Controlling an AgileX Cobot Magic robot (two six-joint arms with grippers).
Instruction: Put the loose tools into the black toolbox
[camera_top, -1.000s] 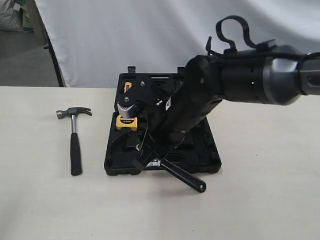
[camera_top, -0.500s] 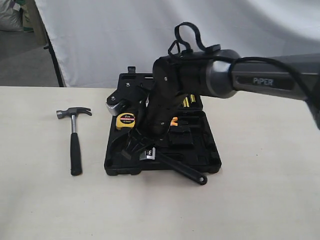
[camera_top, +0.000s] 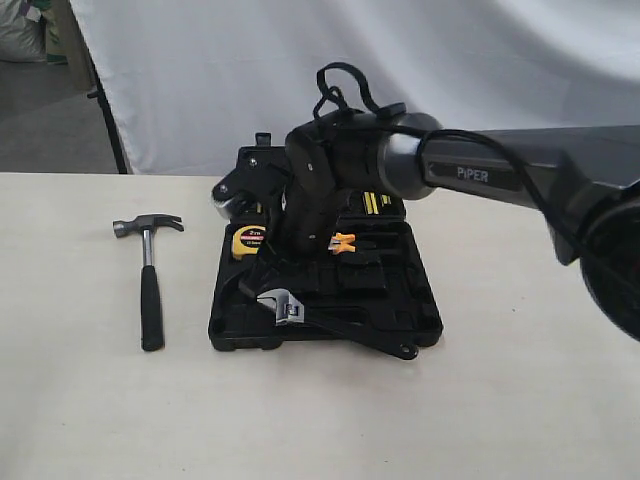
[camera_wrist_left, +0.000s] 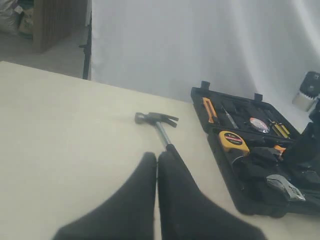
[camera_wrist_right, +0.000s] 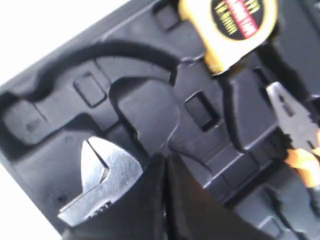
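— Where is the black toolbox (camera_top: 425, 300) found?
— It is laid open at the middle of the desk (camera_top: 520, 400). A yellow tape measure (camera_top: 247, 240) and orange-handled pliers (camera_top: 342, 241) are seated in its recesses.
— And the loose tools?
— A hammer (camera_top: 150, 280) is left on the desk, to the left of the toolbox and apart from it. An adjustable wrench (camera_top: 300, 312) is laid slantwise across the front of the tray, with its head inside and its handle end carried over the front rim.
— How are the pincers seen?
— The right pincer (camera_wrist_right: 162, 160) is held over the tray with its fingers pressed together and nothing gripped; the wrench head is seen just beside it. The left pincer (camera_wrist_left: 156, 160) is likewise closed and empty, above bare desk well back from the hammer.
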